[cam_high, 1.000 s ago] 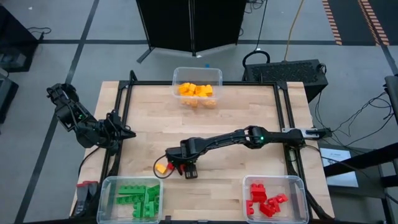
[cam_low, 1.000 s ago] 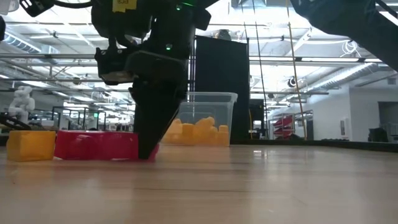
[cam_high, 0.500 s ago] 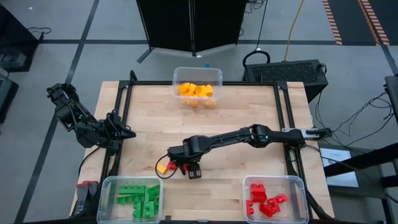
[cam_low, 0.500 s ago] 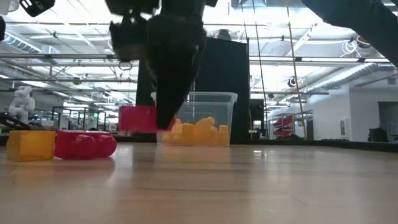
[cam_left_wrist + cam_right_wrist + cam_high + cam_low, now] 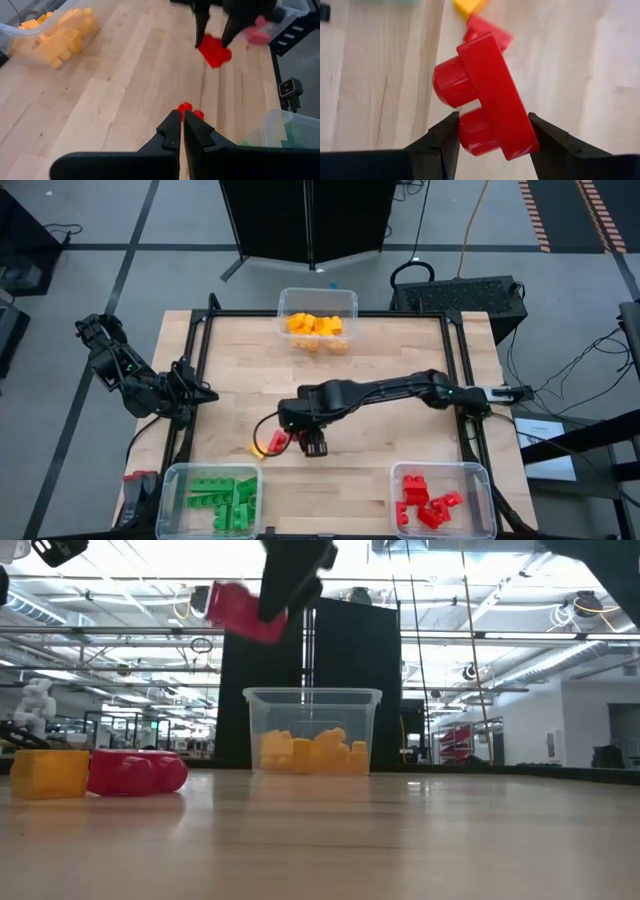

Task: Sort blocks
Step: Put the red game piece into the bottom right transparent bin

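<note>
Right wrist view gives me the clearest look: a red block (image 5: 487, 97) sits clamped between the right gripper (image 5: 492, 142) fingers, studs pointing sideways, held clear of the wooden table (image 5: 580, 60). In the low view I see that same block (image 5: 238, 612) hanging high above the tabletop, well over the blocks left on the wood. Directly beneath it on the table lie another red block (image 5: 137, 772) and a yellow-orange block (image 5: 50, 772), touching each other side by side; from above they show (image 5: 277, 441) and (image 5: 259, 449) just beside the right gripper (image 5: 306, 442), near the table's front-middle.

The remaining blocks are already in the clear bins: the yellow-orange ones in the bin (image 5: 348, 300) at the far edge, the green ones in the bin (image 5: 170, 480) at the near left corner, the red ones in the bin (image 5: 480, 475) at the near right corner.

My left gripper (image 5: 203, 393) waits at the table's left edge, its fingers (image 5: 172, 132) pressed together on nothing.
</note>
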